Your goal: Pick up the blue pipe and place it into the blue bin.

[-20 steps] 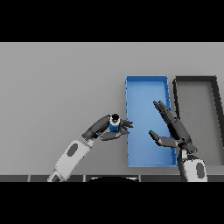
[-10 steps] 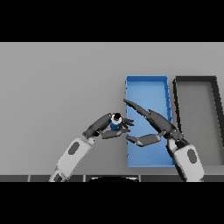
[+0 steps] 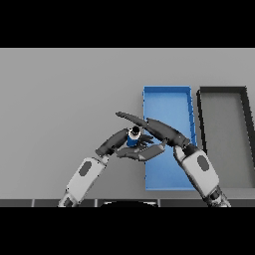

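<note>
Left arm [image 3: 84,174] comes in from the lower edge, well left of the blue bin [image 3: 168,94], angled up and right toward it. Left hand [image 3: 115,142] sits just left of the bin's left wall, fingers curled round the pipe [image 3: 133,139] and holding it. Pipe is blue with a dark top end and a pale ring, standing roughly upright in that hand, just outside the bin's left wall, about level with the middle of the wall. It looks raised off the table [image 3: 64,99], though contact underneath is hidden by the fingers.

Right hand [image 3: 158,130] reaches leftward across the bin's left wall to the pipe. Its fingers are straight and spread wide: long upper fingers pass over and beyond the pipe's top, pointing left away from the bin, while the lower part of the hand lies under and in front of the pipe. Pipe sits in between them. Whether the right hand actually touches the pipe, cannot tell; both hands overlap there. Right arm [image 3: 200,172] rises from the lower edge over the bin's lower right part, covering some of its floor.

Bin is a long tray lying lengthwise away from the robot. Black bin [image 3: 245,94], same shape, lies just right of the blue bin, parallel, small gap between them.
</note>
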Controlling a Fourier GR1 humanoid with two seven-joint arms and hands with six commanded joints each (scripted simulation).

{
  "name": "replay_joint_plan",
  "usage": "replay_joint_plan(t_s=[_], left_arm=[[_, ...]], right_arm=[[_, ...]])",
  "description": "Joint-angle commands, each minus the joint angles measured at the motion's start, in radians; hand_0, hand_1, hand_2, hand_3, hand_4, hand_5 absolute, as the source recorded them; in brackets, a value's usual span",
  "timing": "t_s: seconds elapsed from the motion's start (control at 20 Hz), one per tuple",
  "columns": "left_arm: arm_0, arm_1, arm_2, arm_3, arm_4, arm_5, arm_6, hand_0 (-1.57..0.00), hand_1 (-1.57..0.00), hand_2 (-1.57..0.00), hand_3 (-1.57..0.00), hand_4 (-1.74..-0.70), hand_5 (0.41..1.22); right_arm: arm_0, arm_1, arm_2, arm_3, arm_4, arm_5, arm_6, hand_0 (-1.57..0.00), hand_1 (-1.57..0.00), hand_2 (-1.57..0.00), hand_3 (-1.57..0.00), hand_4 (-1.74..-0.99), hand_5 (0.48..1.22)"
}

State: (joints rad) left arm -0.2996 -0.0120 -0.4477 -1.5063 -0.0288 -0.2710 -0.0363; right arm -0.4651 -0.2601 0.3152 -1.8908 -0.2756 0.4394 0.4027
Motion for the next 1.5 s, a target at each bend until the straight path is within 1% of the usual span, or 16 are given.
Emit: replay_joint_plan(t_s=[0.0,0.15,0.2,0.25,0.35,0.5,0.55,0.65,0.7,0.8,1.05,1.15,1.2,1.3,1.4,1.45], left_arm=[[0.002,0.001,0.003,-0.006,-0.005,0.002,0.001,-1.57,-1.57,-1.57,-1.57,-1.47,1.221],[0.013,0.006,0.009,-0.011,-0.020,-0.012,0.013,-1.57,-1.57,-1.57,-1.57,-1.46,1.221],[0.011,-0.001,0.009,0.001,-0.021,-0.018,0.002,-1.57,-1.57,-1.57,-1.57,-1.52,1.221],[0.016,-0.007,0.004,-0.012,-0.020,-0.018,0.051,-1.57,-1.57,-1.57,-1.57,-1.56,1.221],[0.021,-0.002,0.000,-0.017,-0.045,-0.019,0.066,-1.57,-1.57,-1.57,-1.57,-1.62,1.221],[0.030,-0.020,0.023,-0.010,-0.022,-0.028,0.058,-1.57,-1.57,-1.57,-1.52,-1.68,1.221],[0.034,-0.024,0.034,-0.012,0.000,-0.044,0.043,-1.57,-1.57,-1.57,-1.53,-1.69,1.221],[0.025,-0.037,0.039,-0.008,-0.002,-0.052,0.018,-1.57,-1.57,-1.57,-1.49,-1.71,1.221],[0.019,-0.049,0.041,-0.003,-0.006,-0.054,0.034,-1.57,-1.57,-1.57,-1.46,-1.71,1.221],[0.009,-0.047,0.057,0.000,-0.009,-0.067,0.032,-1.57,-1.57,-1.57,-1.44,-1.72,1.221],[0.034,-0.047,0.051,-0.019,-0.037,-0.055,0.016,-1.57,-1.57,-1.57,-1.42,-1.73,1.221],[0.038,-0.040,0.043,-0.025,-0.081,-0.024,-0.011,-1.57,-1.57,-1.57,-1.45,-1.72,1.221],[0.034,-0.032,0.047,-0.028,-0.099,-0.015,-0.018,-1.46,-1.34,-1.29,-1.17,-1.60,1.221],[0.025,-0.009,0.053,-0.030,-0.091,-0.081,-0.007,-0.94,-0.86,-0.83,-0.75,-1.37,1.221],[0.033,-0.003,0.048,-0.034,-0.119,-0.122,-0.017,-0.60,-0.55,-0.53,-0.48,-1.21,1.221],[0.037,-0.003,0.048,-0.028,-0.139,-0.130,-0.011,-0.48,-0.44,-0.42,-0.38,-1.14,1.132]], right_arm=[[-0.020,0.010,0.003,0.020,0.000,0.007,-0.006,-0.03,-0.04,-0.09,0.00,-1.184,0.516],[-0.064,0.029,0.021,0.062,0.008,0.030,0.011,-0.17,-0.22,-0.26,-0.13,-1.233,0.487],[-0.076,0.033,0.021,0.073,0.009,0.036,0.005,-0.32,-0.36,-0.38,-0.24,-1.278,0.485],[-0.094,0.049,0.027,0.087,0.011,0.035,0.006,-0.51,-0.53,-0.54,-0.40,-1.331,0.489],[-0.094,0.066,0.040,0.102,0.021,0.037,-0.008,-0.88,-0.88,-0.91,-0.76,-1.467,0.518],[-0.098,0.080,0.031,0.112,-0.025,0.033,0.000,-1.22,-1.22,-1.23,-1.02,-1.581,0.650],[-0.081,0.084,0.039,0.103,-0.041,0.032,-0.013,-1.29,-1.29,-1.30,-1.10,-1.606,0.765],[-0.090,0.088,0.058,0.101,-0.037,0.011,-0.033,-1.39,-1.39,-1.40,-1.25,-1.648,0.929],[-0.077,0.074,0.067,0.094,-0.027,0.008,-0.067,-1.43,-1.43,-1.43,-1.30,-1.665,0.987],[-0.085,0.066,0.081,0.093,-0.016,-0.009,-0.078,-1.48,-1.48,-1.48,-1.40,-1.692,1.071],[-0.081,0.073,0.086,0.095,-0.027,-0.046,-0.083,-1.54,-1.54,-1.54,-1.52,-1.725,1.172],[-0.070,0.085,0.096,0.098,0.007,-0.065,-0.117,-1.55,-1.55,-1.55,-1.54,-1.731,1.190],[-0.084,0.078,0.088,0.096,0.010,-0.070,-0.107,-1.56,-1.56,-1.56,-1.54,-1.733,1.196],[-0.071,0.077,0.099,0.088,0.013,-0.077,-0.117,-1.56,-1.56,-1.56,-1.55,-1.736,1.205],[-0.065,0.077,0.106,0.065,0.003,-0.095,-0.064,-1.56,-1.56,-1.56,-1.56,-1.738,1.211],[-0.055,0.074,0.111,0.061,0.008,-0.096,-0.059,-1.57,-1.57,-1.57,-1.56,-1.738,1.213]])
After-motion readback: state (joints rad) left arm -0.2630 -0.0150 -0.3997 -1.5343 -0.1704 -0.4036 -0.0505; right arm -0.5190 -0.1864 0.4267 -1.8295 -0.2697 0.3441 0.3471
